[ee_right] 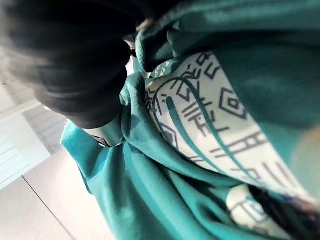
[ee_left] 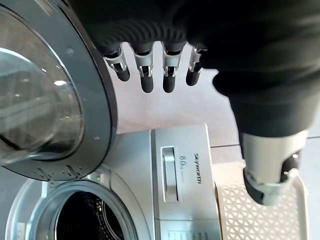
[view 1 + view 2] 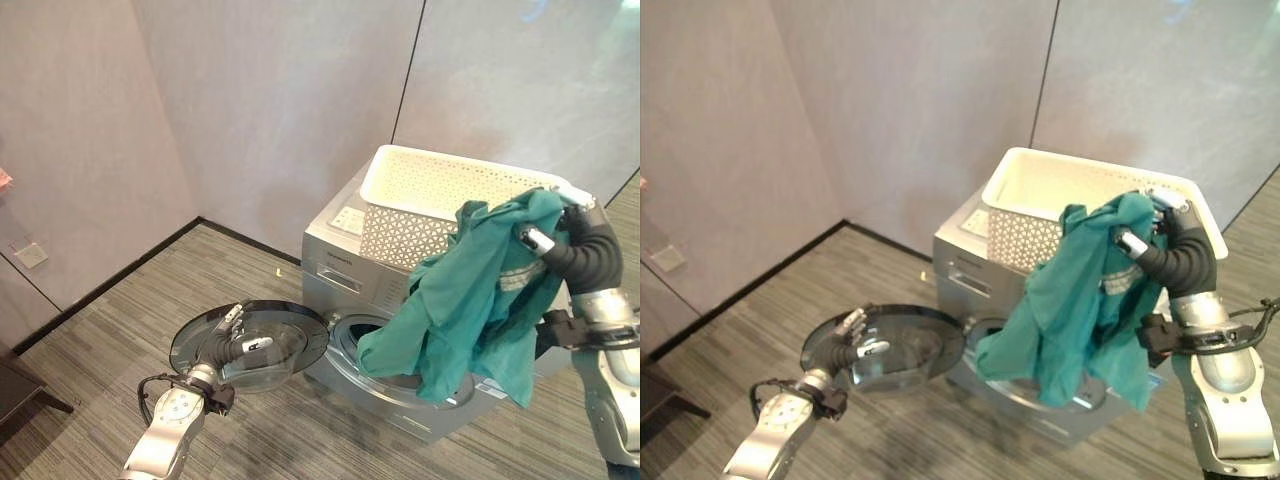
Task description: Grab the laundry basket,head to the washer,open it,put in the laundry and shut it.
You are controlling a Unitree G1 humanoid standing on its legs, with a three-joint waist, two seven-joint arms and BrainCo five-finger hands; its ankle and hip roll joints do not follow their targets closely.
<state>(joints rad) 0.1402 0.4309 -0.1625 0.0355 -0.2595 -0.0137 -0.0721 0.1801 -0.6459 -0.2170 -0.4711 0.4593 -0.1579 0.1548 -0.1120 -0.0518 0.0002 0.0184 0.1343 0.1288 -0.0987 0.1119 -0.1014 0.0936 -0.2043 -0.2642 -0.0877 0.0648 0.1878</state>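
- We have the washer (image 3: 400, 300) in front of us with its round glass door (image 3: 250, 345) swung fully out to our left, so the drum opening (image 2: 90, 220) is clear for loading.
- The white laundry basket (image 3: 440, 190) sits on top of the washer, parked there, we judge, to free both hands and keep the load beside the opening.
- Our right hand (image 3: 1140, 240) holds up a teal garment (image 3: 470, 300) by a bunch of cloth near its top, fingers curled into the fabric. The garment hangs free in long folds, its lower edge draped in front of the opening, not yet inside the drum.
- In the right wrist view the garment's patterned white lining (image 1: 215, 115) lies right against the hand.
- Our left hand (image 3: 235, 335) hovers near the door, fingers (image 2: 147, 75) straight and slightly spread, gripping nothing. It is moving, not keeping the door from swinging back.
- Judged stage: loading. Next, the cloth must go down and into the drum; trailing folds could catch on the rim.
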